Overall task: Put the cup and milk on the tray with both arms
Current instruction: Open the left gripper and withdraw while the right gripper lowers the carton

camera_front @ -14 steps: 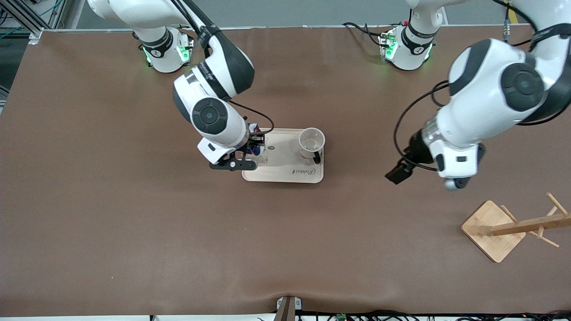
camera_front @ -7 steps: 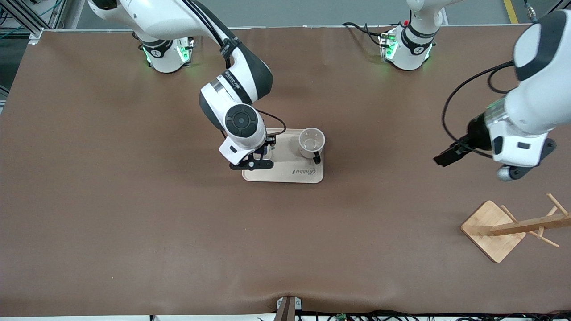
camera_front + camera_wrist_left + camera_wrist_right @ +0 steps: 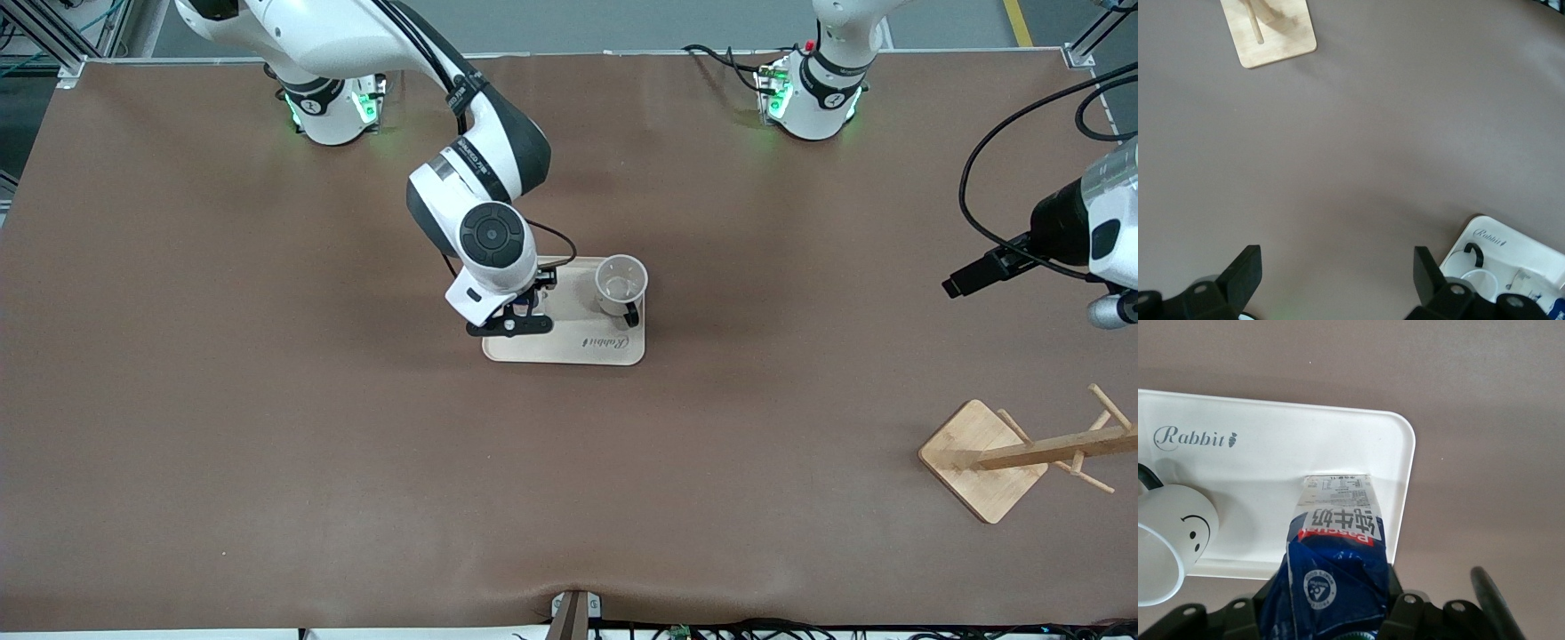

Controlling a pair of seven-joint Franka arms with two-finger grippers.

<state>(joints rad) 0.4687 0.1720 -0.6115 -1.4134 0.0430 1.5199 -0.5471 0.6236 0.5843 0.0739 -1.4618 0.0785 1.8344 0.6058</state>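
Now the blue-and-pale milk carton point(image 3: 1336, 553) stands upright on the cream tray point(image 3: 613, 351), directly between the right gripper point(image 3: 1331, 613) fingers, seemingly still clamped; left gripper point(image 3: 1335, 280) moves away, spread open.

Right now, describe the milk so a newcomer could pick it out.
Find the cream tray mid-table. The milk stands on its end toward the right arm's side, under the right gripper, beside the white cup. It is the only carton: dark blue top, red label, pale base.
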